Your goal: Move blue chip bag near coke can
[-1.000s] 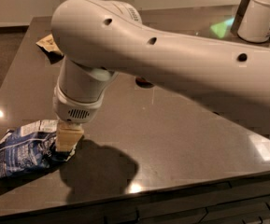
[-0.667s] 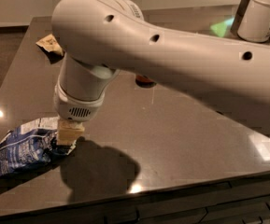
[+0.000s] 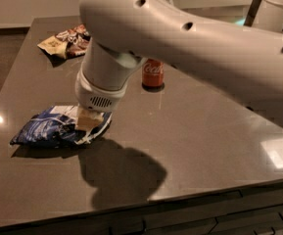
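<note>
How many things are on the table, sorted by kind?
Snack bags: 2 (blue bag, brown bag)
Cans: 1 (coke can)
Total: 3
The pincer is down on the blue bag's right end.

Dim, warm light from above makes the arm [image 3: 204, 38] and its hand [image 3: 89, 120], down on the blue chip bag [image 3: 45, 130] at the tabletop's [image 3: 204, 131] front left, cast a broad dark shadow [image 3: 124, 173] toward the front edge. Pale glare patches [image 3: 278, 153] sit at the tabletop's left and right.
</note>
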You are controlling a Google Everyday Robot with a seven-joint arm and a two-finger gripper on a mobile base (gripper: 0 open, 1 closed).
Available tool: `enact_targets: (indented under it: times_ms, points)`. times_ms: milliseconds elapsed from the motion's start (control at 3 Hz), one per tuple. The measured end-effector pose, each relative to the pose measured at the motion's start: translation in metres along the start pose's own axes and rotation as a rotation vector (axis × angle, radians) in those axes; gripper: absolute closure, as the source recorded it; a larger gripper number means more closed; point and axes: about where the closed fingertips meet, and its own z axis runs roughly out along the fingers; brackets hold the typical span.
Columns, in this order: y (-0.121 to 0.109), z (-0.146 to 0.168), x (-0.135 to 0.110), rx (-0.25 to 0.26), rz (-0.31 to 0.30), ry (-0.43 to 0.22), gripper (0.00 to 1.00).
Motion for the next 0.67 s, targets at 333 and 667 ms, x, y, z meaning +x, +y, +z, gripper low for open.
enact_targets:
  times_ms: [333, 667]
  points:
    - [-0.033, -0.025, 0.029, 0.069, 0.092, -0.001, 1.00]
    - [-0.065, -0.052, 0.069, 0.144, 0.186, 0.008, 1.00]
